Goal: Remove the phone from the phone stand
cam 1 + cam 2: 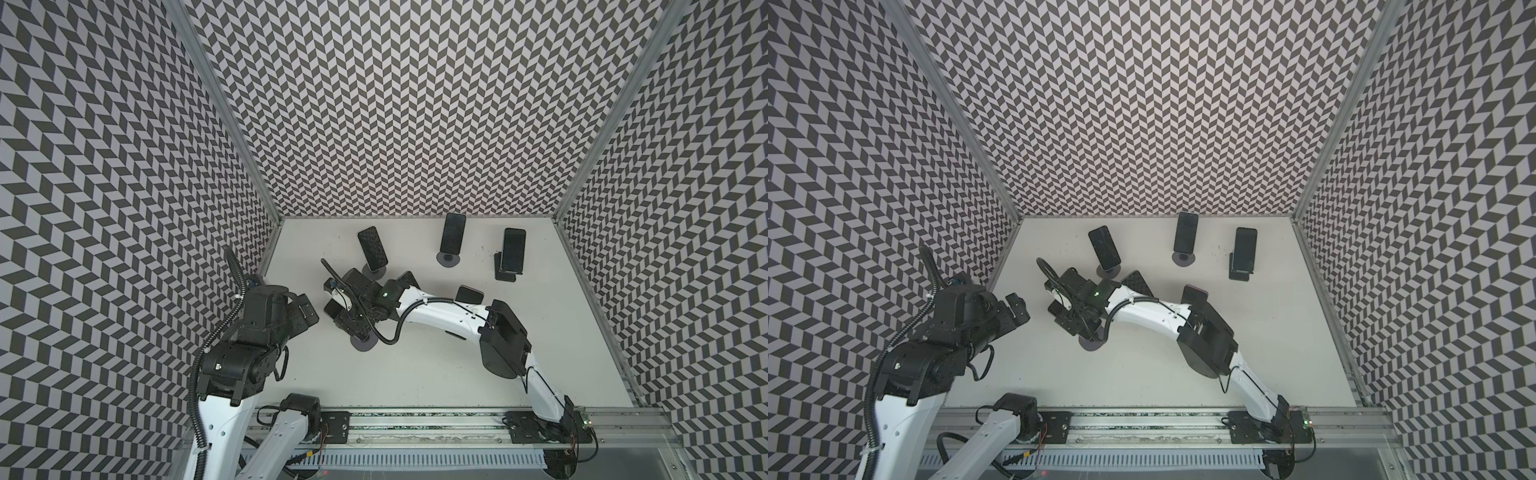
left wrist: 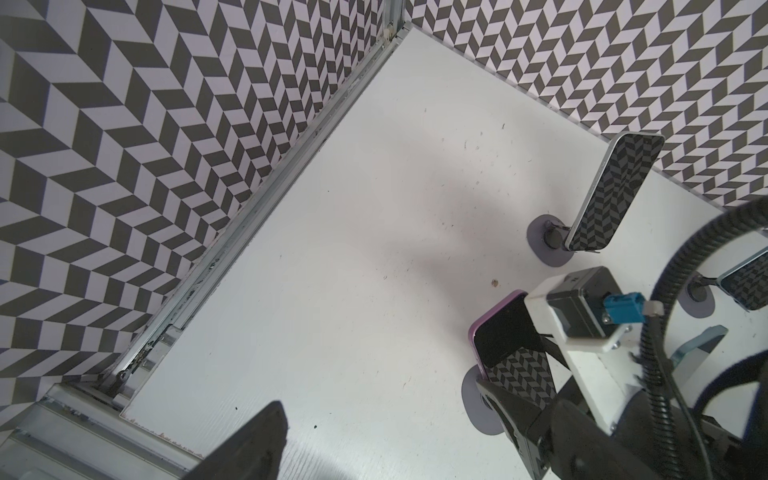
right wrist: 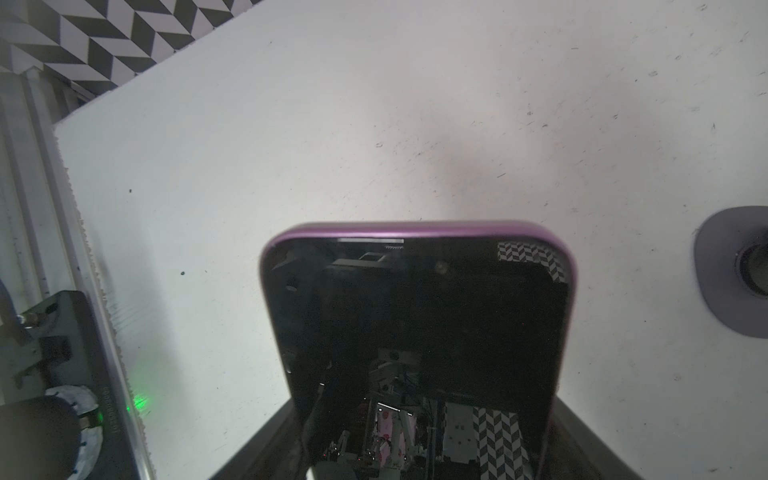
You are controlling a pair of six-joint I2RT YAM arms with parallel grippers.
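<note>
Left gripper (image 1: 309,316): near-left of the table (image 1: 415,374), jaws wide apart, nothing in them, clear of every phone.

Phones: 6 counted in both top views. Left to right:
1. purple phone (image 3: 415,324): the task one, left of centre and nearest of the lot. It leans back, tilted, over its round grey base (image 1: 362,343). Right gripper (image 3: 424,453) reaches across the middle and is clamped on it, fingers (image 3: 582,440) against both side edges low on the body. Whether it's seated in the cradle is hidden by the gripper.
2. far-left phone (image 1: 372,248): tilted on a second round base (image 1: 374,271).
3. half-hidden phone (image 1: 409,279): just behind the right arm's wrist, stand not visible there.
4. far-centre phone (image 1: 453,237): near the back wall, on a third round base (image 1: 449,259).
5. second half-hidden phone (image 1: 469,295): tucked behind the right forearm, stand hidden.
6. rightmost phone (image 1: 513,249): on a black folding stand (image 1: 503,275).

Stands visible from above: 4, namely 3 round-base and 1 folding.
</note>
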